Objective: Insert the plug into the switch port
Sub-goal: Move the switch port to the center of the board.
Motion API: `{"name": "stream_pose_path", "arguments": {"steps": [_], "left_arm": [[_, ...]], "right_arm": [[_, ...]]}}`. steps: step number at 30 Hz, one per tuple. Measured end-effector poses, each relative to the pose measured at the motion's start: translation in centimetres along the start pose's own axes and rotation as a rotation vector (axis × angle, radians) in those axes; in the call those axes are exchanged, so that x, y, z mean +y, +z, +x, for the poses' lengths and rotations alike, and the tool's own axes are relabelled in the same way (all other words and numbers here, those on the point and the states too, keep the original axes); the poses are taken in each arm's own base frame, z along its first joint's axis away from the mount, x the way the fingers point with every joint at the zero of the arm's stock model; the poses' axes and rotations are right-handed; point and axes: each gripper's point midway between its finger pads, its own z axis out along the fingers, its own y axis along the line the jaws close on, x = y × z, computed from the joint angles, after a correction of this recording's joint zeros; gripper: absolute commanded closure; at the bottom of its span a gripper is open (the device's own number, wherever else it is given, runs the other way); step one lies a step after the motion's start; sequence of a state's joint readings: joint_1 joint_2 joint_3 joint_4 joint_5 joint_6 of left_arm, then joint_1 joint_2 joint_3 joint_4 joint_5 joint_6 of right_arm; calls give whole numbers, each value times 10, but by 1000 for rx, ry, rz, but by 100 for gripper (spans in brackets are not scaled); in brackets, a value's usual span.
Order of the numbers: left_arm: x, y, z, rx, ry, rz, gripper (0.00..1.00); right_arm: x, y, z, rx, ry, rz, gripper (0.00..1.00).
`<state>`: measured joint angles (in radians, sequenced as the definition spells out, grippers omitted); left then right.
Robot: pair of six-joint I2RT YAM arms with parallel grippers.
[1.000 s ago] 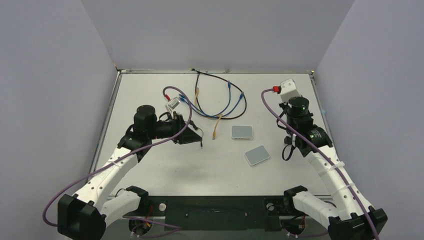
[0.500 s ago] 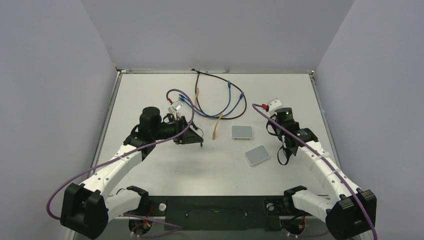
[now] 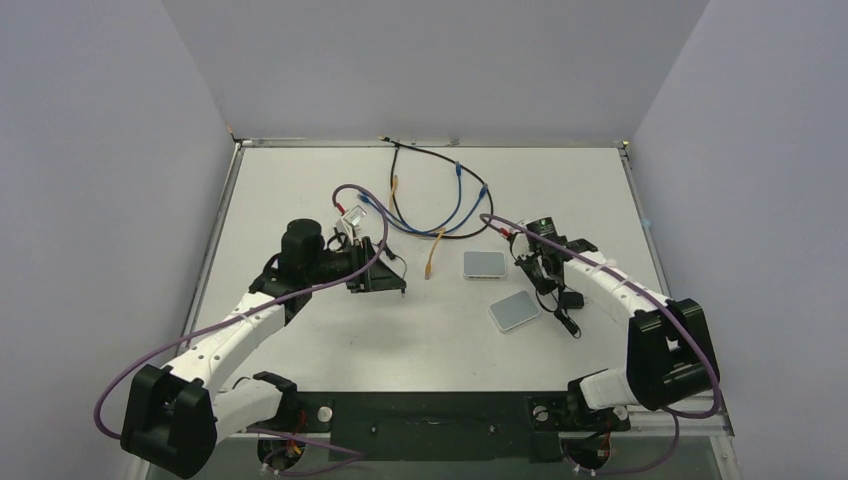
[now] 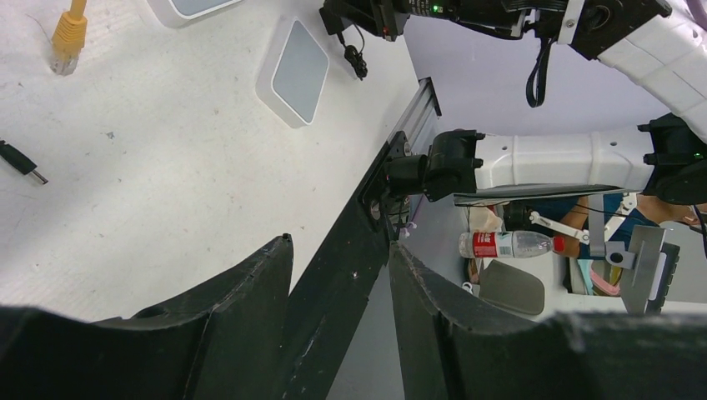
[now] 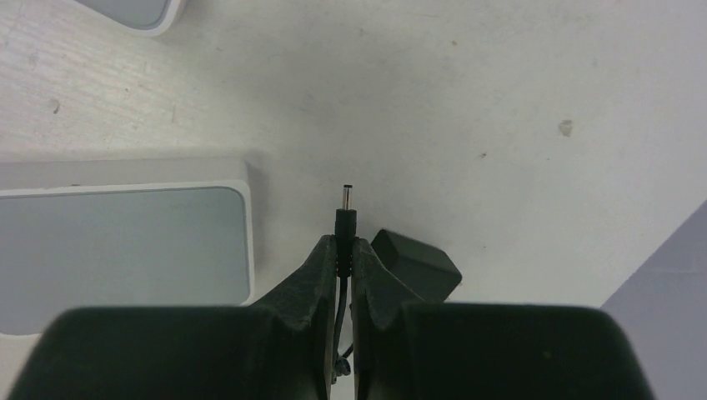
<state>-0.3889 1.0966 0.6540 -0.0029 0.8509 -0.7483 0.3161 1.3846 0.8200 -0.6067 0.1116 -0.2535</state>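
Observation:
Two flat white boxes with pale grey faces lie mid-table (image 3: 484, 264) (image 3: 514, 310); no socket on their edges shows. My right gripper (image 5: 345, 243) is shut on a thin black cable just behind its barrel plug (image 5: 345, 202), which sticks out past the fingertips, close above the table. One box (image 5: 125, 243) lies just left of the plug, apart from it. In the top view the right gripper (image 3: 556, 292) hangs right of the nearer box. My left gripper (image 4: 338, 252) is open and empty, left of the boxes (image 3: 390, 282).
A black block (image 5: 415, 262) lies just right of my right fingertips. Black, blue and yellow cables (image 3: 440, 205) loop at the back. A yellow plug (image 4: 68, 33) and a loose black plug (image 4: 18, 158) lie near my left gripper.
My right arm has swung left and down from the back right to the boxes, carrying the cable. My left gripper has shifted slightly.

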Motion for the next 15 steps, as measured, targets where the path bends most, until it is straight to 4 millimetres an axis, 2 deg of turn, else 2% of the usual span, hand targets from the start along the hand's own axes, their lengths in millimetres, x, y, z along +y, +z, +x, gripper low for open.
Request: {"name": "stream_pose_path", "arguments": {"steps": [9,15], "left_arm": [[5,1,1,-5,-8,-15,56],[5,0,-1,-19,-2,-22,56]], "right_arm": [[31,11,-3,53,-37,-116,100],[55,10,-11,54,-65,-172,100]]}}
